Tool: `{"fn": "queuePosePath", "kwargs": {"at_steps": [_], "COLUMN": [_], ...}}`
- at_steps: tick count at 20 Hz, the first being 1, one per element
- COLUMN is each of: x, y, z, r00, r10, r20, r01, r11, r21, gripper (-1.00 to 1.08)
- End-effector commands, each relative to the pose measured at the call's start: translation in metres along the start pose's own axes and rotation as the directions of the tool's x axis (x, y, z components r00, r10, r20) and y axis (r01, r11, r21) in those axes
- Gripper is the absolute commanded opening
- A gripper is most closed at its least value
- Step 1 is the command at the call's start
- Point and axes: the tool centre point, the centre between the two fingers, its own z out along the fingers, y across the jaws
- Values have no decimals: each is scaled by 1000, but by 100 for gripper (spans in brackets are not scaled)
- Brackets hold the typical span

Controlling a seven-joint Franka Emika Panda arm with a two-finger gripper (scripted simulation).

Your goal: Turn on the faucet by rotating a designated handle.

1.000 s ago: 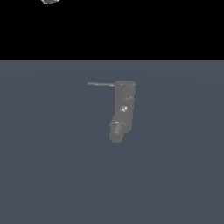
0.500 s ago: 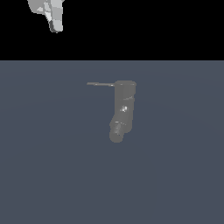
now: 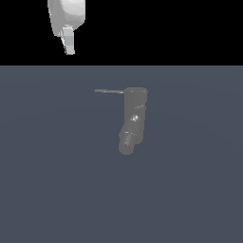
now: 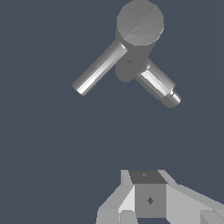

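Observation:
The dull-grey faucet point(image 3: 135, 111) stands upright on the grey floor, its short round-ended spout point(image 3: 126, 144) angled down toward the camera. The thin handle point(image 3: 108, 91) sticks out from the top cap toward the exterior view's left. My white gripper point(image 3: 69, 47) hangs high at the upper left, well above and left of the handle tip, touching nothing. Only one finger shows side-on there. In the wrist view the faucet cap point(image 4: 140, 22), handle point(image 4: 98, 68) and spout point(image 4: 159, 85) lie far ahead of my gripper point(image 4: 148, 183). The jaw gap is hidden.
A flat dark blue-grey floor point(image 3: 57, 190) surrounds the faucet. A black background fills the top of the exterior view. Nothing else shows.
My gripper has come down into the exterior view from the top edge and shifted a little to the right. The faucet and handle have not moved.

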Motion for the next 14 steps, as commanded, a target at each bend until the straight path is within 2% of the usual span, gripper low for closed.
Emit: {"fn": "queuePosePath", "kwargs": {"at_steps": [1,8,14], "x": [6,25,47], "y": [-10,-37,-58], "z": [9,34,57], "r00": [999,979,942], "r10": [54,203,337], "r20": [1,2,2], "r01": [-54,-203,-337], "r11": [999,979,941], "r21": [0,-4,-8], "gripper": [-100,-100,-100]}}
